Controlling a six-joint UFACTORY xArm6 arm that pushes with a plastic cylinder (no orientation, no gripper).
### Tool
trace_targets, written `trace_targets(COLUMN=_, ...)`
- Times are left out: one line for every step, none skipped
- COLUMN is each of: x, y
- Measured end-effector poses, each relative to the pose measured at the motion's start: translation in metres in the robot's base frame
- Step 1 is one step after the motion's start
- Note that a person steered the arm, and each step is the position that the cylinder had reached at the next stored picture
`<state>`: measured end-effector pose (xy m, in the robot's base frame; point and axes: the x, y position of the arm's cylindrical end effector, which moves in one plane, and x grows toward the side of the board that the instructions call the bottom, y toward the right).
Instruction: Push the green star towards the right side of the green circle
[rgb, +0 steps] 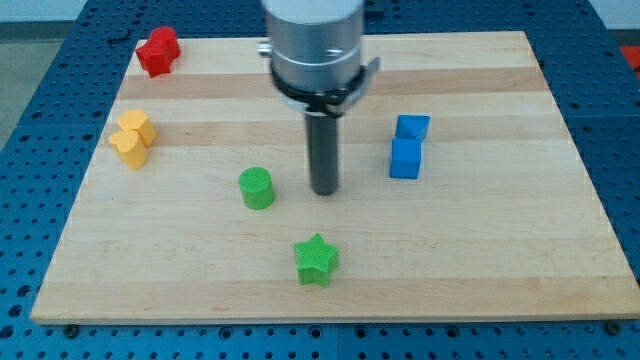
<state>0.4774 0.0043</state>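
Note:
The green star (317, 260) lies on the wooden board near the view's bottom centre. The green circle, a short cylinder (257, 188), stands up and to the left of the star. My tip (325, 190) is the lower end of the dark rod; it rests on the board to the right of the green circle and above the star, touching neither.
A blue cube and a blue triangular block (407, 148) lie right of my tip. A yellow block (133, 139) sits at the view's left. A red block (158, 51) sits at the top left corner. The board's edge (330, 318) runs along the bottom.

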Motion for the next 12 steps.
trace_targets(x=0.030, y=0.060)
trace_targets(x=0.085, y=0.078)
trace_targets(x=0.126, y=0.047)
trace_targets(x=0.133, y=0.017)
trace_targets(x=0.133, y=0.014)
trace_targets(x=0.130, y=0.009)
trace_targets(x=0.094, y=0.001)
trace_targets(x=0.072, y=0.001)
trace_targets(x=0.106, y=0.000)
trace_targets(x=0.140, y=-0.034)
trace_targets(x=0.139, y=-0.090)
trace_targets(x=0.117, y=-0.058)
